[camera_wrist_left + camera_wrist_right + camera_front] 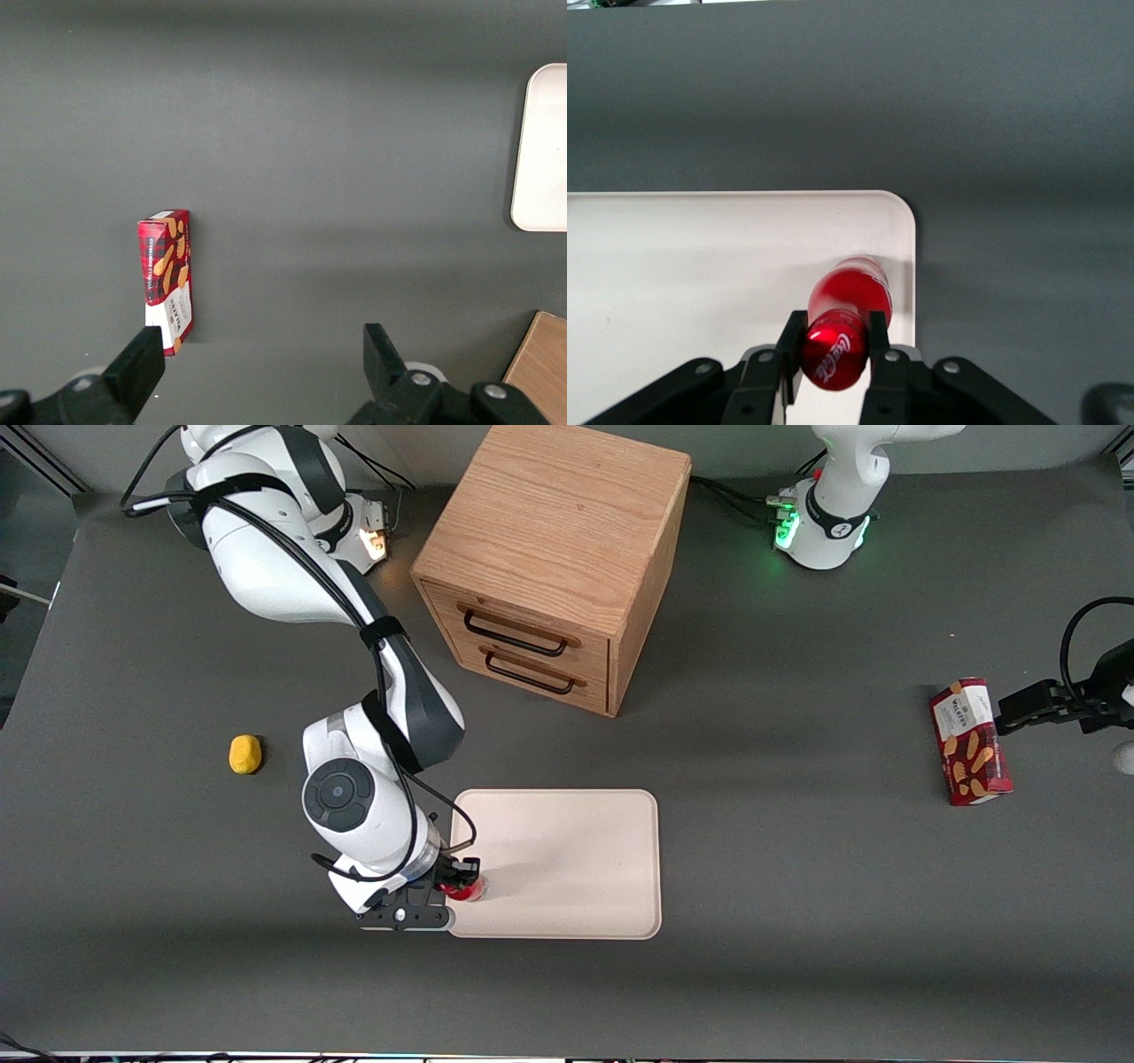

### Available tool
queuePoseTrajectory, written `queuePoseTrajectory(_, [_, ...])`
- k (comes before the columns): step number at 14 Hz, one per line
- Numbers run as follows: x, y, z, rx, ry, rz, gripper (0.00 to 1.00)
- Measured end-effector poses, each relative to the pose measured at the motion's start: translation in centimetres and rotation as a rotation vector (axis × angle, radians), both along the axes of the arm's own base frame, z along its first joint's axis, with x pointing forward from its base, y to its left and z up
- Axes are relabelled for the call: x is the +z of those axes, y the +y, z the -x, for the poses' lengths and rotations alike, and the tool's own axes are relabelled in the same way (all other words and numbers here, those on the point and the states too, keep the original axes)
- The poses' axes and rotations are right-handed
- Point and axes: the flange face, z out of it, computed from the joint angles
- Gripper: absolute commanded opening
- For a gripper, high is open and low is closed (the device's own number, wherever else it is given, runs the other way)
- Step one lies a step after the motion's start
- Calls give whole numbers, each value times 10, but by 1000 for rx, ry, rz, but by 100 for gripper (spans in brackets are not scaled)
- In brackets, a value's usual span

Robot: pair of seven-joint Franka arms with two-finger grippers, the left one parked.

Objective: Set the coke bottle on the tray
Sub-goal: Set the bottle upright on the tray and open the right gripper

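My gripper [834,347] is clamped on the coke bottle [843,323], pinching its cap from both sides so it cannot roll. I hold it over the tray [576,850], just inside the corner nearest the working arm's end, ready for release.

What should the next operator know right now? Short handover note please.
Gripper: shut on the coke bottle, over the tray, at the corner nearest the front camera on the working arm's end.
Whether the bottle already touches the tray surface can't be told.
Done: bottle picked up and carried over the tray.
Left: set it down if needed, open the fingers, lift away.
Drawer cabinet, yellow lump and snack box are off the tray.
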Motion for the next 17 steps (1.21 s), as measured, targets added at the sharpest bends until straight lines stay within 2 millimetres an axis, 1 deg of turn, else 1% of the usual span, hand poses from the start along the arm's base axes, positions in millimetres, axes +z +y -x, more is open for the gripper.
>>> queuePoseTrajectory(1, [-1, 0, 0, 0, 1, 0, 16])
queuePoseTrajectory(2, [-1, 0, 0, 0, 1, 1, 46])
queuePoseTrajectory(3, [-1, 0, 0, 0, 1, 1, 61])
queuePoseTrajectory(4, [-1, 0, 0, -1, 1, 0, 73])
queuePoseTrajectory(6, [0, 0, -1, -4, -3, -1, 87])
queuePoseTrajectory(7, [0, 0, -1, -10, -3, -2, 98])
queuePoseTrajectory(8, [0, 0, -1, -18, -3, -3, 100])
queuePoseTrajectory(10, [3, -1, -1, -23, -6, -3, 100])
queuePoseTrajectory(12, [15, -4, 1, -21, 6, 19, 100])
queuePoseTrajectory(13, [28, -6, 5, -21, 23, 34, 100])
queuePoseTrajectory(14, [45, -8, 10, -23, 44, 46, 100])
queuePoseTrajectory(15, [67, -11, 17, -24, 64, 54, 100])
queuePoseTrajectory(17, [118, -16, 34, -25, 84, 61, 100])
